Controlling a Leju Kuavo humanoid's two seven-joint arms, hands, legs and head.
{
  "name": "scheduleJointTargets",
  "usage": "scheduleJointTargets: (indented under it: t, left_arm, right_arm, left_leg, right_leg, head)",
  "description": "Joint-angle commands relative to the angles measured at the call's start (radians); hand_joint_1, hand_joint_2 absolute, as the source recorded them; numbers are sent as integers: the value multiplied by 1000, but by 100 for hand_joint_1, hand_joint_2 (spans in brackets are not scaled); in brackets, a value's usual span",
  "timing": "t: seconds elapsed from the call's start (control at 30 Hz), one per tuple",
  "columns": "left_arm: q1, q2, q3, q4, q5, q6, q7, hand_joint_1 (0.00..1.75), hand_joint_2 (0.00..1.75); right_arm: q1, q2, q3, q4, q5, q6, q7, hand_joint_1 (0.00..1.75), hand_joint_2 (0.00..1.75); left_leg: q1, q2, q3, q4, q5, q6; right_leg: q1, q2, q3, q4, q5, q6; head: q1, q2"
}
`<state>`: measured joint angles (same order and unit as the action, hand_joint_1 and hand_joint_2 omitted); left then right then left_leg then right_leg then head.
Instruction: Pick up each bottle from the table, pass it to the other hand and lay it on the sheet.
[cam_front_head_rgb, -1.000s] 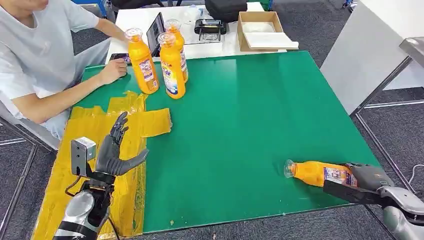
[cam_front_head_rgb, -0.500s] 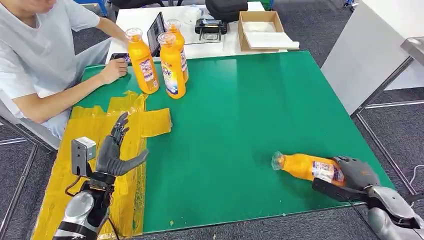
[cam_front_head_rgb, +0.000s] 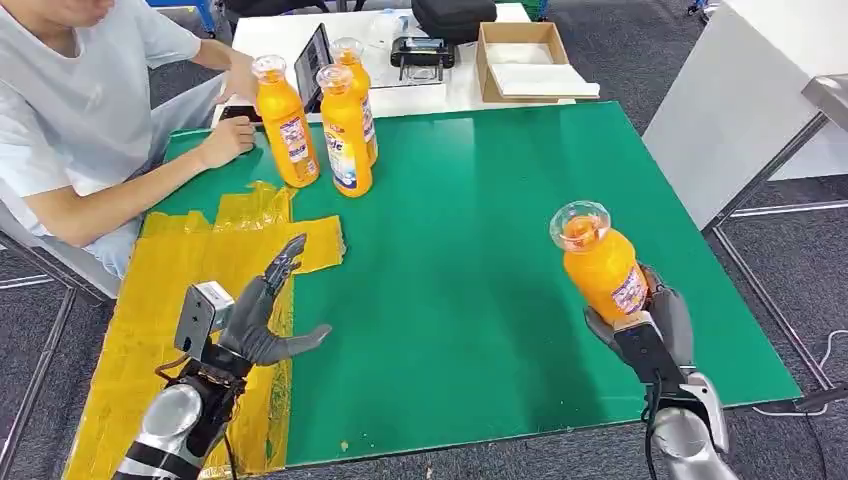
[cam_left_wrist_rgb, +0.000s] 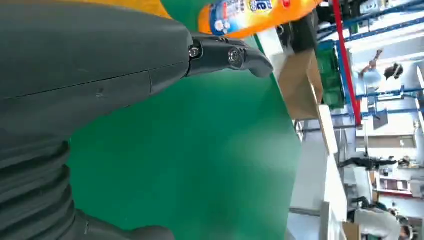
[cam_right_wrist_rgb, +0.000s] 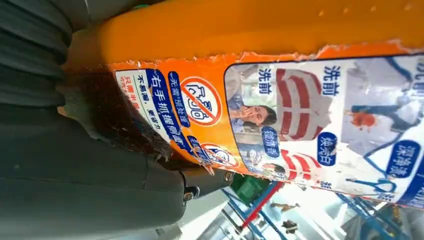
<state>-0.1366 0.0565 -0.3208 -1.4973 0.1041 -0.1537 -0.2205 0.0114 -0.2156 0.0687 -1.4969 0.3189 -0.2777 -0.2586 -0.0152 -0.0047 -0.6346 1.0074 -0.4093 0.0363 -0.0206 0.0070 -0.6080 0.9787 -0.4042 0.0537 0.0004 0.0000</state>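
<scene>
The orange bottle (cam_front_head_rgb: 601, 268), which lay on its side at the near right of the green bench (cam_front_head_rgb: 480, 200) a second ago, is now lifted clear and upright, cap up, gripped around its lower body by the right hand (cam_front_head_rgb: 655, 330). The left hand (cam_front_head_rgb: 262, 322) has shifted right over the yellow sheet's (cam_front_head_rgb: 200, 265) edge, fingers spread wide, holding nothing. Three more bottles (cam_front_head_rgb: 320, 115) stand at the far left.

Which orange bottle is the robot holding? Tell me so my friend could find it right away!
Start at the big green table. Near its front right corner the robot's right hand grips an orange bottle, lifted off the table with its clear cap pointing up. The three other orange bottles stand together at the far left corner beside a person, and no hand holds them.
</scene>
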Motion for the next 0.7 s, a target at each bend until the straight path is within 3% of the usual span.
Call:
scheduleJointTargets:
  t: [0.03,0.7]
  left_arm:
    - [-38,38,-51,22,-6,-1,7,0,175]
    - [-38,38,-51,22,-6,-1,7,0,175]
  right_arm:
    - [-23,89,-42,19,-10,-7,-4,175,175]
    - [-23,89,-42,19,-10,-7,-4,175,175]
  left_leg:
    - [2,1,5,1,-2,-4]
    - [2,0,4,1,-2,-3]
  right_leg:
    - [3,0,6,-1,-2,-3]
    - [2,-1,5,0,-1,-3]
  head:
    - [0,0]
    - [0,0]
